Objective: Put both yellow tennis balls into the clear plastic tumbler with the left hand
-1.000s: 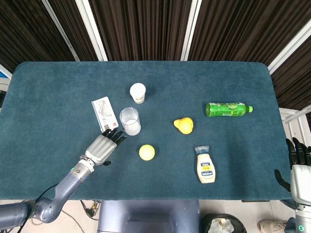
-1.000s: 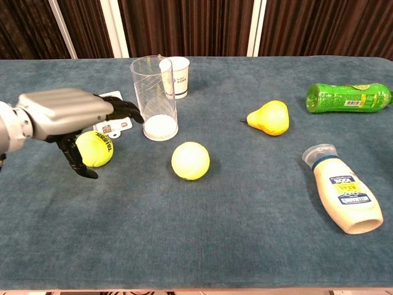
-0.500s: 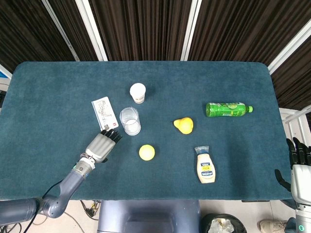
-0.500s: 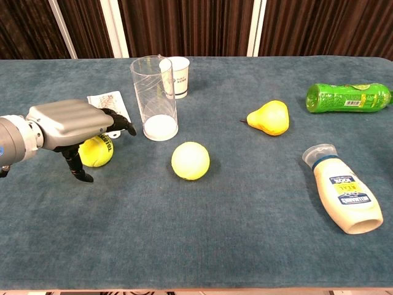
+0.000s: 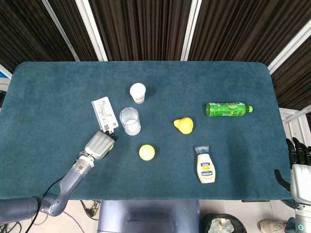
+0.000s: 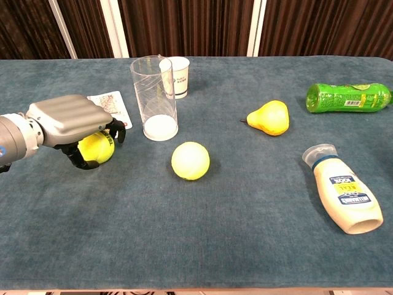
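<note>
Tennis balls are what we are after, and we have two of them. One tennis ball [image 6: 96, 148] sits under our left hand [image 6: 69, 121], just left of the clear tumbler [image 6: 154, 98]. Our fingers [image 6: 115, 129] curl down around this ball and the palm covers its top. It looks like we have it, but we cannot tell if the ball is off the table [image 6: 215, 233] yet. The other tennis ball [image 6: 190, 160] lies alone in front of the tumbler, a little to the right, touching nothing.

We think a tennis ball is light and fuzzy, so it should not slip much. It is round, so it can roll away if we bump it. The best hold is from above, with fingers on both sides of its middle.

The tumbler stands upright and has nothing in it. It looks thin and light, so a knock could tip it over. Its mouth seems only a bit wider than a ball, so we must drop the ball straight down.

Our right hand [image 5: 297, 162] waits off the table edge, far away, fingers pointing forward, holding nothing.
</note>
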Action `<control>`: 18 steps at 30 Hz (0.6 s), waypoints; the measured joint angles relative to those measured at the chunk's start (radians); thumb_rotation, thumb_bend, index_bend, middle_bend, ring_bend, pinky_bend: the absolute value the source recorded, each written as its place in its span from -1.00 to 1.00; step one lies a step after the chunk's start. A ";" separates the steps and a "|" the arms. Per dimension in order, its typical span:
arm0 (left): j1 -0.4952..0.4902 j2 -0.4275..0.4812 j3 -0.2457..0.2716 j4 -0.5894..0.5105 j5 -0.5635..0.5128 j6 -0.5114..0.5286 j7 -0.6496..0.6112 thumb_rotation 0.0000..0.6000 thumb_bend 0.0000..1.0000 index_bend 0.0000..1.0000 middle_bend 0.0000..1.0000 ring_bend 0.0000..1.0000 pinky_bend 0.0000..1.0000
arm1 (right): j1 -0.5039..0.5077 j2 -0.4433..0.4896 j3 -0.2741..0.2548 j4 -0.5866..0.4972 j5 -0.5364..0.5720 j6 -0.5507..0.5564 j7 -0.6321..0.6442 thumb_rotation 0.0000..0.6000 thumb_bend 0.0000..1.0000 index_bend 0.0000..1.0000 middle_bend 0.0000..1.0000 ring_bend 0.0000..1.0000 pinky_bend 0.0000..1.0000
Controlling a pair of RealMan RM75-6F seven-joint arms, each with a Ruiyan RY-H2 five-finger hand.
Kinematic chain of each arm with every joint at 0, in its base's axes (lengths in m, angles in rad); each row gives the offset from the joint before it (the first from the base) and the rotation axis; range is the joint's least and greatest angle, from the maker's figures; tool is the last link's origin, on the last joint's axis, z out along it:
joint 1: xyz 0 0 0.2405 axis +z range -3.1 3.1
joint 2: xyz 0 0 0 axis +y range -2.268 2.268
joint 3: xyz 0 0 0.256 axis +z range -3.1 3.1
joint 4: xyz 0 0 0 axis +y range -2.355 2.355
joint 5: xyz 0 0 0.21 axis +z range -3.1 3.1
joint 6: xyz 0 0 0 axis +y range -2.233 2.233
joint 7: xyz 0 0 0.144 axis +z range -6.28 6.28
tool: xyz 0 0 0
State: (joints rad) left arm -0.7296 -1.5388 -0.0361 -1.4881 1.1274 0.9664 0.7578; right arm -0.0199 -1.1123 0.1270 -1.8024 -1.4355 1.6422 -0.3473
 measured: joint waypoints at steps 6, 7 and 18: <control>0.005 0.042 -0.011 -0.030 0.052 0.020 -0.100 1.00 -0.19 -0.07 -0.03 -0.15 0.14 | -0.004 0.006 0.002 -0.003 0.000 0.006 0.013 1.00 -0.32 -0.88 -0.85 -0.76 -0.78; 0.006 0.052 -0.016 -0.038 0.065 0.028 -0.123 1.00 -0.19 -0.07 -0.03 -0.15 0.14 | -0.004 0.007 0.003 -0.004 0.001 0.008 0.013 1.00 -0.32 -0.88 -0.85 -0.76 -0.78; -0.018 0.212 -0.159 -0.205 0.155 0.124 -0.244 1.00 -0.20 -0.07 -0.06 -0.15 0.15 | -0.002 -0.001 0.002 -0.001 0.000 0.006 0.000 1.00 -0.32 -0.88 -0.85 -0.76 -0.78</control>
State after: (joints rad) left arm -0.7480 -1.3269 -0.1954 -1.6928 1.2823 1.0903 0.5136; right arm -0.0221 -1.1136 0.1291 -1.8034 -1.4355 1.6482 -0.3474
